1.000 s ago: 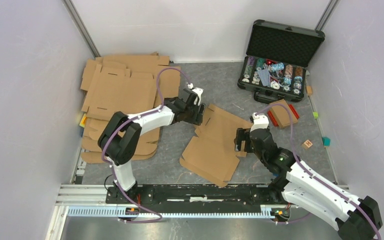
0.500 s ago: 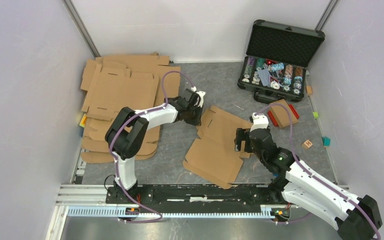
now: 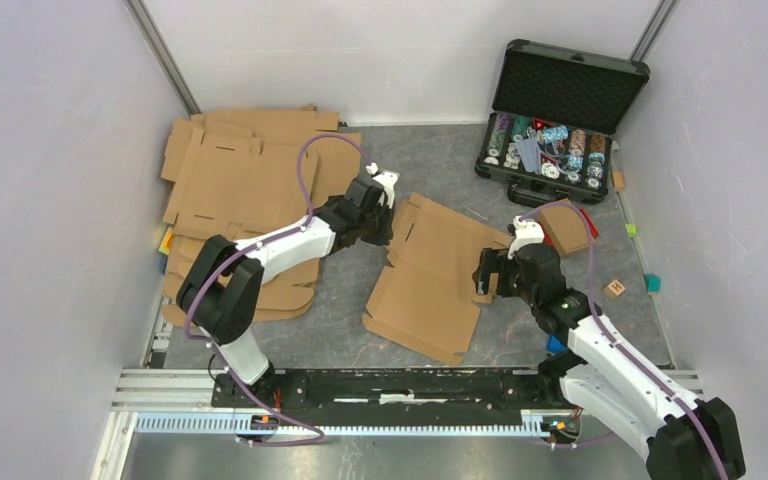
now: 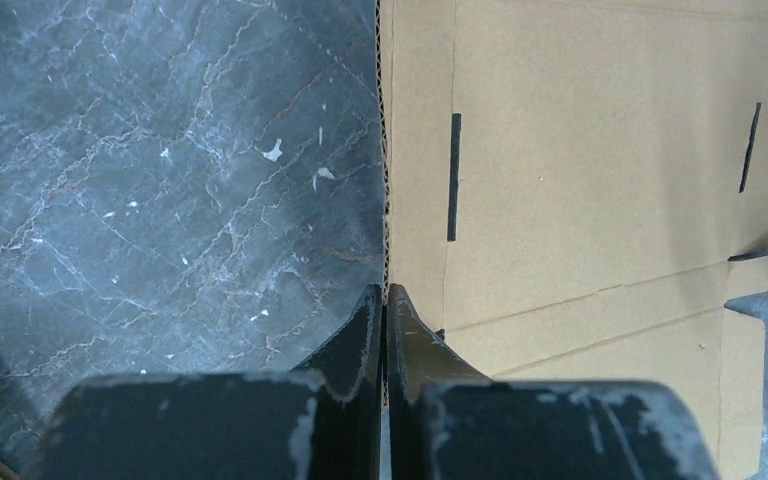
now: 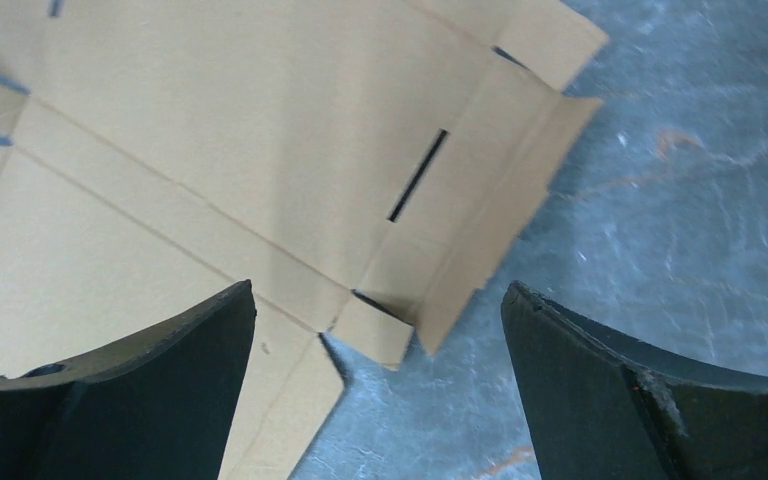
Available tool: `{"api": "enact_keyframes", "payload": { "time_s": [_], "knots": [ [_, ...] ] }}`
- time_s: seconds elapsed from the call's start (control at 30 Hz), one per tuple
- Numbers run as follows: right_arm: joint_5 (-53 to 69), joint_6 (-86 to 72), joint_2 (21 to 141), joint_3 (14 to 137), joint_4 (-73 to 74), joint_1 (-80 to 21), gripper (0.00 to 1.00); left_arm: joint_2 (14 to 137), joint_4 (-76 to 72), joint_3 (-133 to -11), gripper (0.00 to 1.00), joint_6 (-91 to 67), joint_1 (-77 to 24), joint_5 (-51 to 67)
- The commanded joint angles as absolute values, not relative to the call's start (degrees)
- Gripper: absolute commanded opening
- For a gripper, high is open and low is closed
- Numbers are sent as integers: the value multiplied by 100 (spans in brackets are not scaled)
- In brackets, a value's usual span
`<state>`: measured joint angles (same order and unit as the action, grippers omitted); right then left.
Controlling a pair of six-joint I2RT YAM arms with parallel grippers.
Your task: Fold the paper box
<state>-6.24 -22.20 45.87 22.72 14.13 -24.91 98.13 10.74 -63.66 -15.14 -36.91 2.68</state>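
The paper box (image 3: 435, 275) is a flat brown die-cut blank with slots, lying on the grey table between the two arms. My left gripper (image 3: 385, 225) is at its far left edge. In the left wrist view that gripper (image 4: 385, 295) is shut on the corrugated edge of the paper box (image 4: 600, 150), which runs straight out from between the fingertips. My right gripper (image 3: 482, 275) hovers over the blank's right side flaps. In the right wrist view it (image 5: 378, 290) stands wide open above a corner flap of the paper box (image 5: 210, 150), holding nothing.
A stack of other flat cardboard blanks (image 3: 245, 185) covers the far left. An open black case of poker chips (image 3: 555, 130) stands at the far right. A small cardboard piece (image 3: 565, 225), a wooden cube (image 3: 615, 288) and coloured blocks (image 3: 653, 283) lie on the right.
My left gripper has closed on the blank's left edge, and the blank has shifted slightly left. My right gripper has barely moved and stays open.
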Motion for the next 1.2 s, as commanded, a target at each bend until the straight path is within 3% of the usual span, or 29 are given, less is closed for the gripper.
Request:
{"api": "enact_keyframes", "payload": {
  "time_s": [0.0, 0.2, 0.43, 0.7, 1.03, 1.17],
  "knots": [
    [35, -1643, 4712, 2587, 744, -2420, 98, 9557, 642, -6262, 2, -1213, -3752, 95],
    [691, -958, 4971, 2884, 527, -2420, 98, 9361, 397, -6130, 2, -879, -3996, 253],
    [106, -739, 5326, 2988, -190, -2422, 98, 9207, 232, -6032, 2, -740, -4172, 219],
    [605, -1039, 5208, 2720, -1051, -2425, 98, 8543, -697, -5317, 2, -731, -4254, 418],
    [412, -58, 5917, 3772, -230, -2411, 98, 8307, -1002, -5109, 2, -905, -4315, 710],
    [854, 306, 6291, 4129, -151, -2320, 98, 8294, -1002, -5100, 2, -931, -4315, 665]
  ]
}}
